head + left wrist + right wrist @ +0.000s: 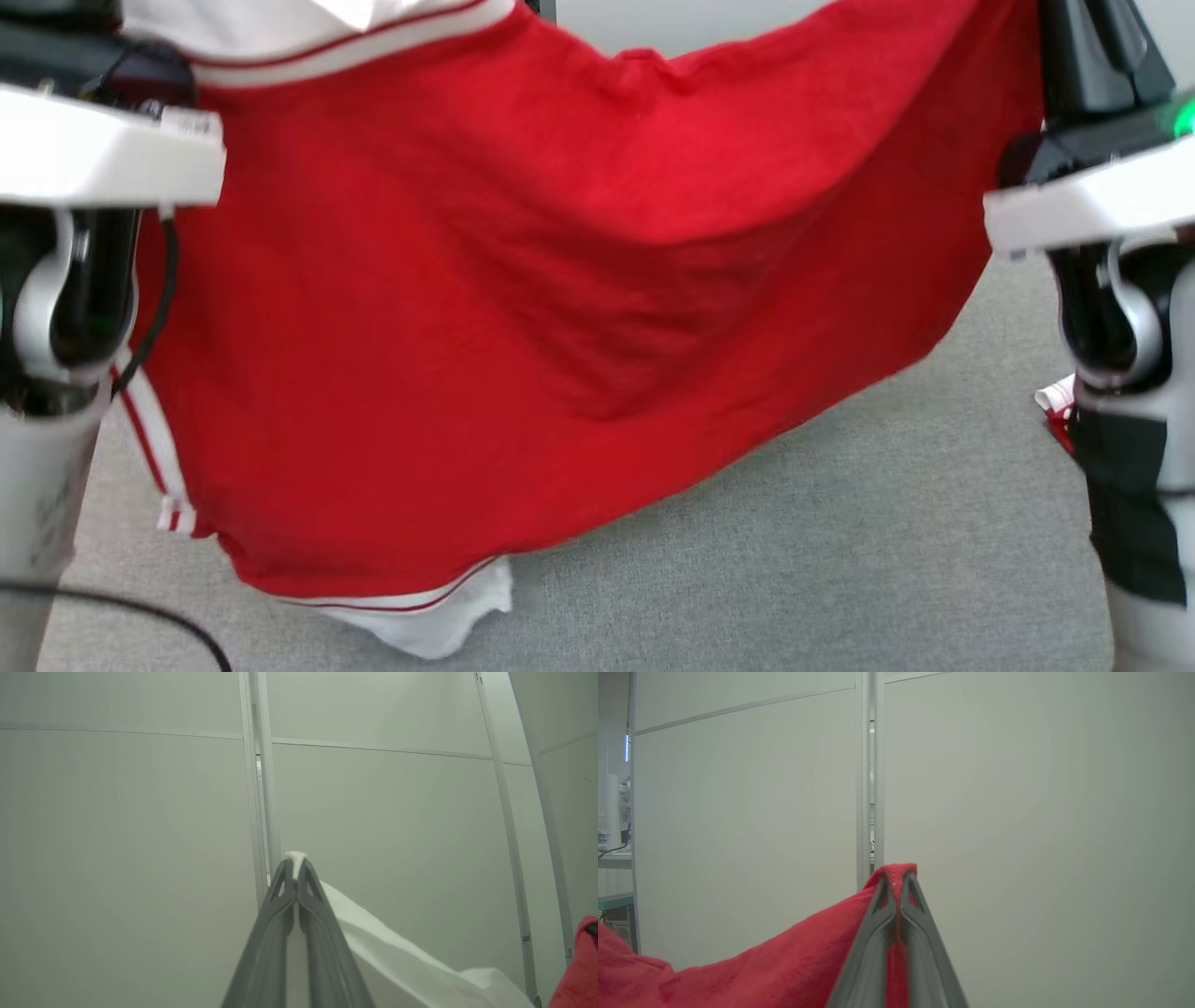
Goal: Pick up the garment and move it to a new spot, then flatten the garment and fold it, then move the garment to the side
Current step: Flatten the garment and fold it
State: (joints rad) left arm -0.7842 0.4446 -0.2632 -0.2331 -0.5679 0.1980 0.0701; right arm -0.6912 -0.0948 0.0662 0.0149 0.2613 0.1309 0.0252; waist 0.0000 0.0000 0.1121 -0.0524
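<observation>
Fingers (275,938) of the left claw (296,865) are pressing tightly together in the lower middle of the left wrist frame, clamping a white fold of the garment (397,961), and a small tuft of it is poking out above the tips. From that grip the white cloth is sloping down toward the lower right, where a red patch of cloth is showing at the frame's edge. The right claw (899,882) is likewise gripping the garment with its fingers squeezed together, pinching a red fold that is peeking over the tips in the lower middle of the right wrist frame, while the red fabric is sagging away to the lower left. Pale wall panels (1041,835) with a vertical seam are standing behind both claws. In the head frame the garment (560,327) is hanging spread between the left arm (65,280) at the left edge and the right arm (1120,280) at the right edge, with its top edge dipping in the upper middle. White, red-striped trim is running across the upper left and along the lower left. Its lowest white corner is hanging near the grey carpet (887,541) at the bottom middle; whether it is touching cannot be told. A green light (1184,119) is glowing in the upper right, a black cable (159,621) is curving through the lower left corner, and a small red and white scrap (1057,411) is lying beside the right arm, too small to identify.
</observation>
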